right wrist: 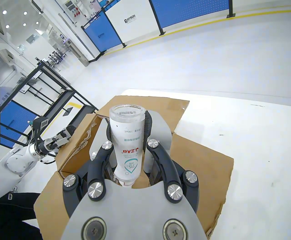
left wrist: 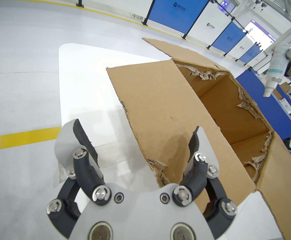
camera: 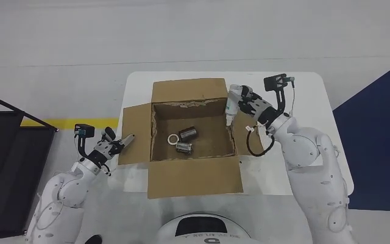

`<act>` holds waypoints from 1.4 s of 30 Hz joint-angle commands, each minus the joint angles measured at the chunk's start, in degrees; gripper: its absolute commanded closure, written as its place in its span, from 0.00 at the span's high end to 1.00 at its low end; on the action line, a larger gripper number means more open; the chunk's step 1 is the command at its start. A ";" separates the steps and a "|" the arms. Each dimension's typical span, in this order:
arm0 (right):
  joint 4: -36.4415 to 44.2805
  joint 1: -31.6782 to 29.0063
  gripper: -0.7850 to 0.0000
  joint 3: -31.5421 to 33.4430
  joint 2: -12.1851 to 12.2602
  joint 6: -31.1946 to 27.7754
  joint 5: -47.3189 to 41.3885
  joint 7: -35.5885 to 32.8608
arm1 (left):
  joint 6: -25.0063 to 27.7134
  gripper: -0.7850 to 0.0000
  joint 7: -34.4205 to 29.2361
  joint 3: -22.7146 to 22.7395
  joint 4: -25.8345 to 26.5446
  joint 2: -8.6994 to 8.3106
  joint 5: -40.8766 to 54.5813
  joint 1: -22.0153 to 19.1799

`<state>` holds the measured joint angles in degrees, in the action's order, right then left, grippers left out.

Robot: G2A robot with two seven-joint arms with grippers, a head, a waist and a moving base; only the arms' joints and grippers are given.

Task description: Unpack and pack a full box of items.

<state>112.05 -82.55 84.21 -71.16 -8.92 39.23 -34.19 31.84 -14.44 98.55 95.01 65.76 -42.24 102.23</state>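
Note:
An open cardboard box (camera: 192, 172) sits on the white table (camera: 304, 91) with its flaps spread. Inside lie two dark cans (camera: 188, 132) and a white tape roll (camera: 172, 139). My right gripper (right wrist: 127, 131) is shut on a clear alcohol bottle (right wrist: 128, 143), held above the box's right wall; the bottle (camera: 231, 107) hangs nozzle down, and it also appears far off in the left wrist view (left wrist: 274, 70). My left gripper (left wrist: 136, 134) stands open and holds nothing, just outside the box's left flap (left wrist: 163, 127). From above, this left gripper (camera: 125, 141) is at the flap's edge.
The box takes up the table's middle; bare table lies to its right (camera: 298, 152) and behind it. A black metal frame (camera: 18, 122) stands on the floor left of the table, by a yellow floor line (camera: 73, 122). Blue and white partitions (left wrist: 181, 16) stand far back.

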 commanded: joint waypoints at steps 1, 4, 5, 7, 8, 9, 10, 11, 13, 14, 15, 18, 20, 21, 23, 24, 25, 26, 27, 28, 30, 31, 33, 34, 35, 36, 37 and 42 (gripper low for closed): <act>0.51 -0.53 0.00 3.15 0.09 2.13 -3.09 1.62 | 0.00 1.00 0.00 0.00 0.00 0.00 0.00 0.00; 2.58 -3.56 0.00 10.90 0.76 4.70 -4.40 -0.37 | 0.00 1.00 0.00 0.00 0.00 0.00 0.00 0.00; 2.65 -4.99 0.00 13.89 1.02 6.09 -2.96 -0.81 | 0.00 1.00 0.00 0.00 0.00 0.00 0.00 0.00; 2.50 -7.35 0.00 17.98 1.42 8.81 -0.66 -3.06 | 0.00 1.00 0.00 0.00 0.00 0.00 0.00 0.00; 2.17 -8.17 0.00 19.39 1.66 9.76 1.54 -4.68 | 0.00 1.00 0.00 0.00 0.00 0.00 0.00 0.00; 1.44 -8.57 0.00 20.39 1.83 10.91 3.24 -5.83 | 0.00 1.00 0.00 0.00 0.00 0.00 0.00 0.00; -0.23 -8.88 0.00 20.99 2.04 12.26 5.61 -7.73 | 0.00 1.00 0.00 0.00 0.00 0.00 0.00 0.00; -1.42 -8.50 0.00 21.04 2.23 12.99 7.52 -9.60 | 0.00 1.00 0.00 0.00 0.00 0.00 0.00 0.00; -5.31 -6.93 0.00 20.72 2.54 15.41 11.19 -12.95 | 0.00 1.00 0.00 0.00 0.00 0.00 0.00 0.00; -7.13 -5.81 0.00 20.27 2.66 16.58 12.92 -13.99 | 0.00 1.00 0.00 0.00 0.00 0.00 0.00 0.00; -9.31 -4.86 0.00 19.70 2.78 18.03 15.57 -14.79 | 0.00 1.00 0.00 0.00 0.00 0.00 0.00 0.00; -13.84 -1.95 0.00 17.77 2.93 20.37 19.21 -16.72 | 0.00 1.00 0.00 0.00 0.00 0.00 0.00 0.00; -16.01 -0.41 0.00 16.72 3.08 21.99 22.57 -18.17 | 0.00 1.00 0.00 0.00 0.00 0.00 0.00 0.00; -16.45 0.35 0.00 16.32 3.10 22.19 22.92 -18.93 | 0.00 1.00 0.00 0.00 0.00 0.00 0.00 0.00; -17.32 1.37 0.00 16.16 3.22 22.69 24.13 -19.83 | 0.00 1.00 0.00 0.00 0.00 0.00 0.00 0.00; -17.76 1.83 0.00 15.90 3.30 22.99 25.35 -20.50 | 0.00 1.00 0.00 0.00 0.00 0.00 0.00 0.00; -18.44 2.33 0.00 15.44 3.37 23.17 26.62 -21.47 | 0.00 1.00 0.00 0.00 0.00 0.00 0.00 0.00; -19.03 2.97 0.00 14.95 3.40 23.07 27.16 -22.55 | 0.00 1.00 0.00 0.00 0.00 0.00 0.00 0.00; -19.68 3.66 0.00 14.42 3.45 22.70 27.80 -23.36 | 0.00 1.00 0.00 0.00 0.00 0.00 0.00 0.00; -20.40 4.23 0.00 13.93 3.46 22.50 28.11 -24.08 | 0.00 1.00 0.00 0.00 0.00 0.00 0.00 0.00; -21.64 5.28 0.00 12.91 3.47 21.90 28.51 -25.32 | 0.00 1.00 0.00 0.00 0.00 0.00 0.00 0.00; -22.15 5.70 0.00 12.52 3.46 21.74 28.48 -25.84 | 0.00 1.00 0.00 0.00 0.00 0.00 0.00 0.00; -23.08 6.46 0.00 11.68 3.43 21.22 28.36 -26.96 | 0.00 1.00 0.00 0.00 0.00 0.00 0.00 0.00; -23.52 6.80 0.00 11.27 3.43 21.08 28.55 -27.27 | 0.00 1.00 0.00 0.00 0.00 0.00 0.00 0.00; -23.97 7.10 0.00 10.80 3.38 20.93 28.34 -27.57 | 0.00 1.00 0.00 0.00 0.00 0.00 0.00 0.00; -24.42 7.42 0.00 10.45 3.35 20.94 28.30 -27.66 | 0.00 1.00 0.00 0.00 0.00 0.00 0.00 0.00; -24.98 7.73 0.00 10.02 3.32 20.95 28.40 -27.63 | 0.00 1.00 0.00 0.00 0.00 0.00 0.00 0.00; -27.41 9.02 0.09 7.97 3.08 21.17 28.15 -27.29 | 0.00 1.00 0.00 0.00 0.00 0.00 0.00 0.00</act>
<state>85.07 -73.73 92.47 -68.04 12.18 67.39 -61.61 31.84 -14.44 98.55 95.01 65.76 -42.24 102.23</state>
